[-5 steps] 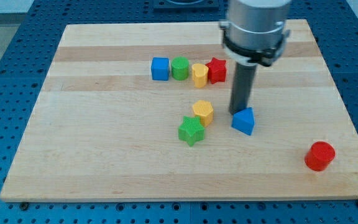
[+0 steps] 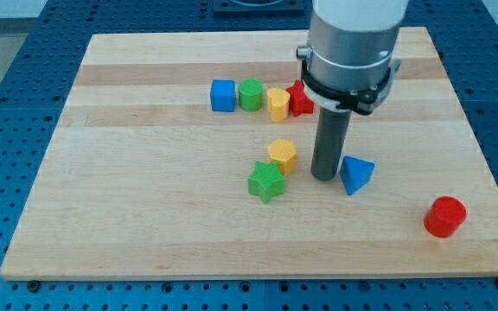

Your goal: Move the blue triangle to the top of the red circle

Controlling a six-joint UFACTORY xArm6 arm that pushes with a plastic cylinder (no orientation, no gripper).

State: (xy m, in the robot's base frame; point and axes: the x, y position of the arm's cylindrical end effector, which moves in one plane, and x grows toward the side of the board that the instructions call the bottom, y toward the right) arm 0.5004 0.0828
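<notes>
The blue triangle lies right of the board's middle. The red circle stands near the board's lower right corner, well to the lower right of the triangle. My tip rests on the board just left of the blue triangle, touching or nearly touching its left side. The yellow hexagon lies close on my tip's left.
A green star lies beside the yellow hexagon. A row stands above: blue cube, green cylinder, yellow block, and a red star partly hidden behind the arm. The wooden board has edges all round.
My tip moved toward the board's lower edge and slightly left, from behind the triangle to its left side. The blue triangle shifted right and turned.
</notes>
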